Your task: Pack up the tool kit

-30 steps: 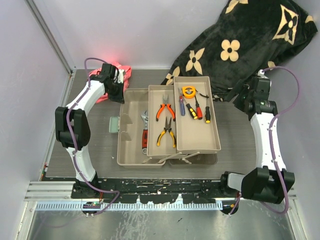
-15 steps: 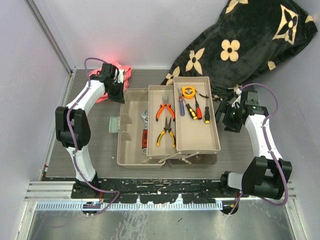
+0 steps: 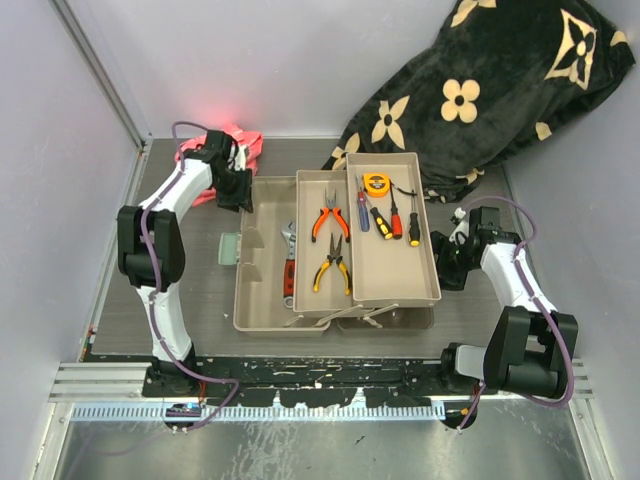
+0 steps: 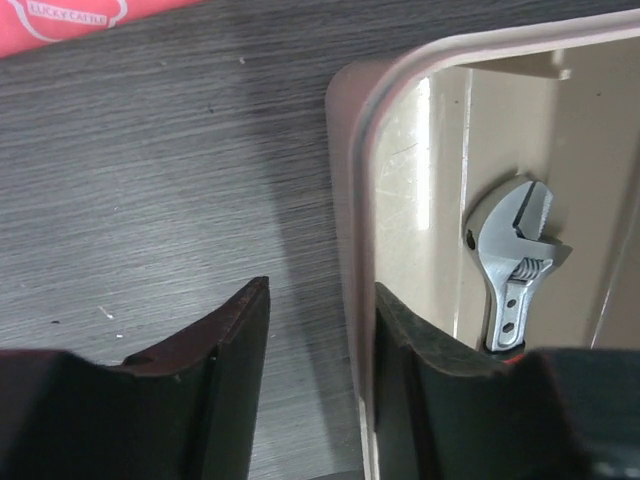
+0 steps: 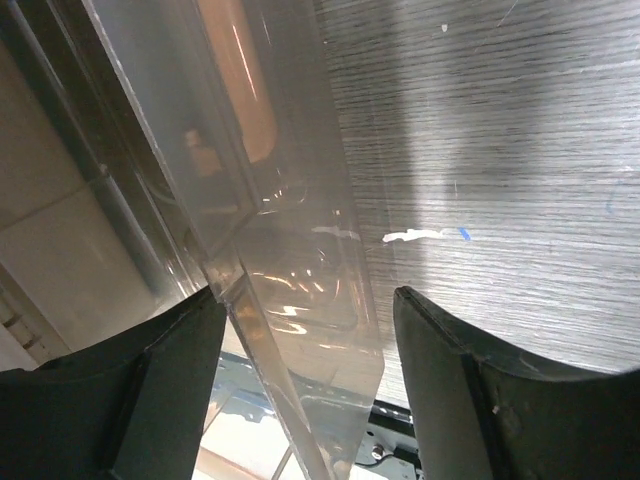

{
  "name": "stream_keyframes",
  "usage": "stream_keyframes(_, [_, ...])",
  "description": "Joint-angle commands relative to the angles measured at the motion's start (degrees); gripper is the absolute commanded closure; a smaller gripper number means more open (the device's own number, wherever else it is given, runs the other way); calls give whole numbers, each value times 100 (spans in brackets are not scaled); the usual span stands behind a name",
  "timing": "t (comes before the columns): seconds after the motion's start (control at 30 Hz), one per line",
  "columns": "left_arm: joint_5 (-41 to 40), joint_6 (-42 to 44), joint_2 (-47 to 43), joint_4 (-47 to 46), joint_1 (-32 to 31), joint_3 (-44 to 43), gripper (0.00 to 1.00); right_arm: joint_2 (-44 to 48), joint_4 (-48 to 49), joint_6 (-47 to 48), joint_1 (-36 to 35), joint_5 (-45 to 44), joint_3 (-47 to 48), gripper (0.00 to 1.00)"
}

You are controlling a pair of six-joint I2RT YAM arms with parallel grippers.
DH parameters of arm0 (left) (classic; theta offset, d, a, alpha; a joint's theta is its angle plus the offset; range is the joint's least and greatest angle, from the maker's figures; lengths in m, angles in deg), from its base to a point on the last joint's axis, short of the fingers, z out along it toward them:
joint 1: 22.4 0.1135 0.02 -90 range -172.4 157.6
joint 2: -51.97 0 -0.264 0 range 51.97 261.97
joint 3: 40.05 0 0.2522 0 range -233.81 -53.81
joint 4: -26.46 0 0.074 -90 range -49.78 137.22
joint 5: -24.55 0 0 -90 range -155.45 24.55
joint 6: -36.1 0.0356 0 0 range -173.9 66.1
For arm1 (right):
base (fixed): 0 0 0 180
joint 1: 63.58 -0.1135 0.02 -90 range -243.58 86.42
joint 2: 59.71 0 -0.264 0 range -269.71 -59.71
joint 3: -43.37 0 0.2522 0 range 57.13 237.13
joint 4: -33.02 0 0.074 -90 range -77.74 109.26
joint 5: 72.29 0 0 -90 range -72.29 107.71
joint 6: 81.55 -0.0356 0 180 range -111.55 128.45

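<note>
Toolbox (image 3: 238, 290) is shown lying open at the middle of the bench (image 3: 205, 300), its beige trays (image 3: 392, 270) fanned out side by side; a red wrench (image 3: 290, 262) is laid in the left part of the box, orange pliers (image 3: 328, 218) and yellow pliers (image 3: 333, 265) in the middle tray, screwdrivers (image 3: 390, 218) and an orange tape measure (image 3: 376, 182) in the right one. The left claw (image 3: 238, 190) is set astride the box's far-left rim, fingers apart, with bench seen between the outer finger and the wall, so nothing is gripped; the right claw (image 3: 452, 250) is placed at the box's right side, fingers apart around a translucent plastic wall (image 5: 290, 290), and no firm pinch can be made out.

Folding the trays shut is judged to be the step in hand. Trouble may be expected if one side is drawn inward ahead of the other; the linked trays could be skewed and the loose tools tipped or jammed beneath a tray; the thin, smooth plastic could also be lost from a shallow hold.

Room is tight at the far right, where the black flowered blanket (image 3: 480, 90) is heaped near the right tray's corner; a red cloth (image 3: 245, 145) is lying just behind the left claw; bare bench is seen to either side of the box and along its near edge, bounded by the enclosure's walls (image 3: 60, 200).
</note>
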Motion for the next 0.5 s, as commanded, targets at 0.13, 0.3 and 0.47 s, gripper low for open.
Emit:
stream_keyframes(0.13, [-429,-107,153,466,247,-213,39,32,363,-52,-22,59,-66,45])
stream_keyframes(0.3, [-406,-310,69,541,247,-619,37,33,407,-127,-30,-19,9,68])
stream_keyframes(0.47, [-381,-525,-143,566,258,-994,35,2,361,-104,-67,-153,65,86])
